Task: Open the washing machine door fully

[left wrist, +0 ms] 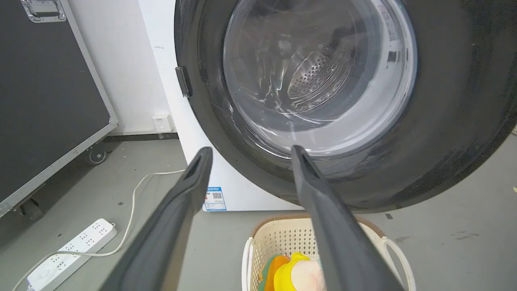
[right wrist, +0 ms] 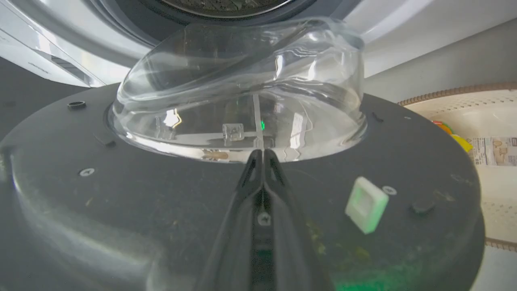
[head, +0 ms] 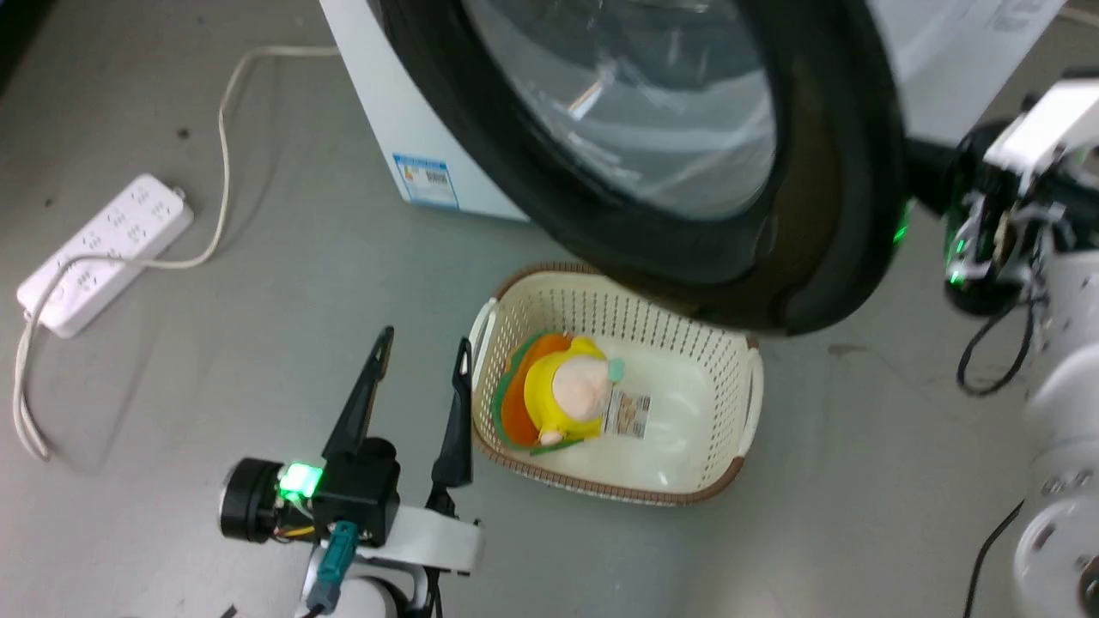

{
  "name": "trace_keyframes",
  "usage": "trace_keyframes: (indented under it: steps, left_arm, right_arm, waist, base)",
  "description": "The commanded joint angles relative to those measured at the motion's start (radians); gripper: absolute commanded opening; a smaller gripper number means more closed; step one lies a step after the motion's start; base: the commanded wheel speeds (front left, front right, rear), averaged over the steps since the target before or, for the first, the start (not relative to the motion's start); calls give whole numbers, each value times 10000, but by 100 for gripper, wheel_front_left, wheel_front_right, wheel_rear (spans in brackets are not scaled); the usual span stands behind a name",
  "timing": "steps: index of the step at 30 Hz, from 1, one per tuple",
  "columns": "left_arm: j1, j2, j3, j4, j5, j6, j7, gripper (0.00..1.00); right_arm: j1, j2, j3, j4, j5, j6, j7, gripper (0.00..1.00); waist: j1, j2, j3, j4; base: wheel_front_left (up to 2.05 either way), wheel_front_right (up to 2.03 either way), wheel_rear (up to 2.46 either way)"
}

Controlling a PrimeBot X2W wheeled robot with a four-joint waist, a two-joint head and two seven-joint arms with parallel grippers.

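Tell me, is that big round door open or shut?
Open. The washing machine door stands out over the basket; the right wrist view faces its inner side and bulging glass bowl.

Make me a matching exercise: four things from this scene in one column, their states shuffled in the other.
Things:
1. door
2. left gripper
3. right gripper
4. basket

States:
A. shut, fingers together
B. holds a yellow toy
C. swung open
D. open, gripping nothing

Pairs: 1-C, 2-D, 3-A, 4-B.
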Motion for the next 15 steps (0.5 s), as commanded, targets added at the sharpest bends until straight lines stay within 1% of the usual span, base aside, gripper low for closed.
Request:
trace_keyframes:
  steps: [1, 2, 3, 4, 5, 6, 7, 8, 9, 10, 11, 15]
  left_arm:
    - [173, 23, -60, 55, -9, -55, -53, 100]
    - [173, 23, -60, 55, -9, -55, -53, 100]
    - [319, 23, -106, 102, -14, -84, -53, 100]
    - [319, 23, -106, 102, -14, -84, -53, 100]
    - [442, 18, -165, 154, -21, -121, -53, 100]
    - [442, 18, -165, 154, -21, -121, -53, 100]
    - [567, 11, -212, 196, -45, -158, -53, 100]
    - [632, 9, -241, 219, -54, -186, -53, 100]
    - [632, 9, -241, 219, -54, -186, -53, 100]
    - [744, 13, -286, 270, -70, -245, -53, 100]
    - [744, 13, -286, 270, -70, -245, -53, 100]
    - [861, 6, -325, 366, -112, -320, -53, 100]
  right_arm:
    - [481, 78, 132, -277, 251, 16, 246, 0]
    - [481, 78, 132, -277, 251, 16, 246, 0]
    - [1011, 131, 510, -608, 649, 16, 700, 0]
    - [1011, 131, 510, -608, 649, 16, 700, 0]
    - [1390, 139, 1215, -559, 1488, 16, 1098, 0]
    - [1390, 139, 1215, -559, 1488, 16, 1098, 0]
    - [1769, 142, 2118, -533, 2490, 16, 1282, 0]
    - [1966, 143, 2623, -533, 3008, 16, 1306, 0]
    - [1966, 143, 2623, -533, 3008, 16, 1306, 0]
    - [2410, 144, 3833, -764, 4032, 16, 1267, 0]
    - [2410, 144, 3833, -764, 4032, 16, 1267, 0]
    - [3471, 145, 6338, -1660, 6269, 16, 768, 0]
  waist:
    - [3, 0, -448, -96]
    - [3, 0, -448, -96]
    - [3, 0, -650, -81]
    - [3, 0, -650, -81]
    - [3, 0, -824, -30]
    - [3, 0, -824, -30]
    - [3, 0, -986, -1]
    - [3, 0, -1053, 10]
    - [3, 0, -1053, 10]
    - [3, 0, -1140, 18]
    - [3, 0, -1140, 18]
    - [3, 0, -1226, 44]
  base:
    - [0, 0, 0]
    - [0, 0, 0]
    - [0, 0, 0]
    - [0, 0, 0]
    - [0, 0, 0]
    - [0, 0, 0]
    - [0, 0, 0]
    - [0, 0, 0]
    - [0, 0, 0]
    - [0, 0, 0]
    - [0, 0, 0]
    - [0, 0, 0]
